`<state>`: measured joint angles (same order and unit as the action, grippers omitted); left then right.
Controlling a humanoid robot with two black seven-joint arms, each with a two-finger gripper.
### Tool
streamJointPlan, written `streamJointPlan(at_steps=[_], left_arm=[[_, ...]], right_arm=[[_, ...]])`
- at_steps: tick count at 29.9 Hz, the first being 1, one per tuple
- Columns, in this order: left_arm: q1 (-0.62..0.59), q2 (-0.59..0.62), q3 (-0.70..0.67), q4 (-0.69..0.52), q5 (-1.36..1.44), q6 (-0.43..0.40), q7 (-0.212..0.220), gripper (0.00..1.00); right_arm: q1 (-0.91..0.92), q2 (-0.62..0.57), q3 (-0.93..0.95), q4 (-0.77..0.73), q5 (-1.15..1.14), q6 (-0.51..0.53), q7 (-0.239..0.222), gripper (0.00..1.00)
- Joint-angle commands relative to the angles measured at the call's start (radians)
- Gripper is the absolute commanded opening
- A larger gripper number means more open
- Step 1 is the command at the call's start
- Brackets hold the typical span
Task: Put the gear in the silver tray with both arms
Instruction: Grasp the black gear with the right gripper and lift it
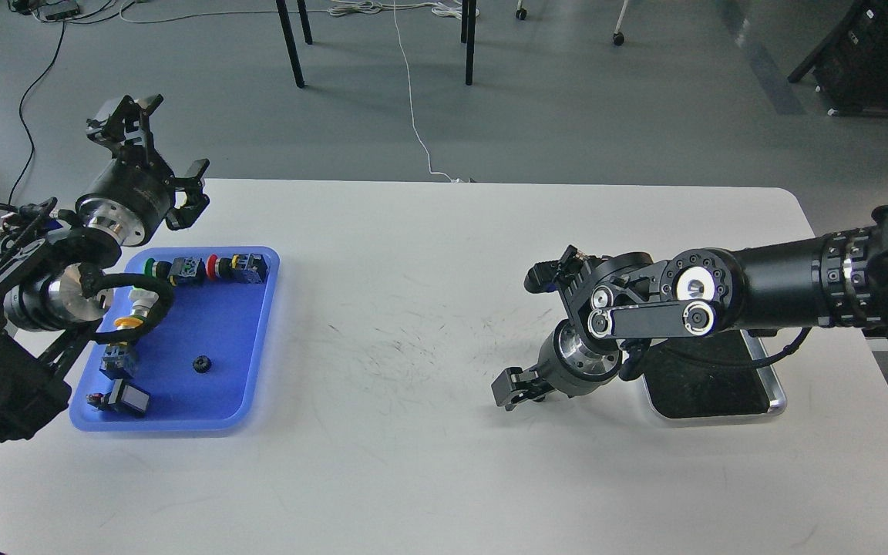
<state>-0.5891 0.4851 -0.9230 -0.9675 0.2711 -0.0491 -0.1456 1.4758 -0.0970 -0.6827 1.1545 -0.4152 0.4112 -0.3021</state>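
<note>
The gear (200,364), a small, rigid, probably light toothed disc lying loose on the bench under the right gripper, just left of the silver tray (777,393), suits a rim pinch; left gripper (159,150) gapes empty, right gripper (533,331) appears spread, holding nothing.

A white bench (413,324) with faint scuffs at its middle carries a blue tray (259,339) near the left edge and a silver tray (775,397) at right, well apart.
</note>
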Motion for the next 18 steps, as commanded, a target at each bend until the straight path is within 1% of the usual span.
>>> streamJointPlan(at_steps=[1, 7, 12, 18], left_arm=[[-0.001, -0.002, 0.0, 0.0, -0.001, 0.0, 0.0, 0.98], [-0.001, -0.003, 0.003, 0.0, 0.0, 0.0, 0.0, 0.98], [-0.001, -0.002, 0.003, 0.0, 0.0, 0.0, 0.0, 0.98], [-0.001, -0.003, 0.003, 0.0, 0.0, 0.0, 0.0, 0.98]], right_arm=[[-0.015, 0.019, 0.0, -0.022, 0.001, 0.0, 0.001, 0.88], [-0.012, 0.031, 0.002, -0.035, 0.001, 0.001, 0.003, 0.76], [-0.003, 0.03, 0.0, -0.035, -0.002, 0.008, 0.003, 0.62], [0.006, 0.026, -0.001, -0.035, -0.013, 0.047, 0.003, 0.46]])
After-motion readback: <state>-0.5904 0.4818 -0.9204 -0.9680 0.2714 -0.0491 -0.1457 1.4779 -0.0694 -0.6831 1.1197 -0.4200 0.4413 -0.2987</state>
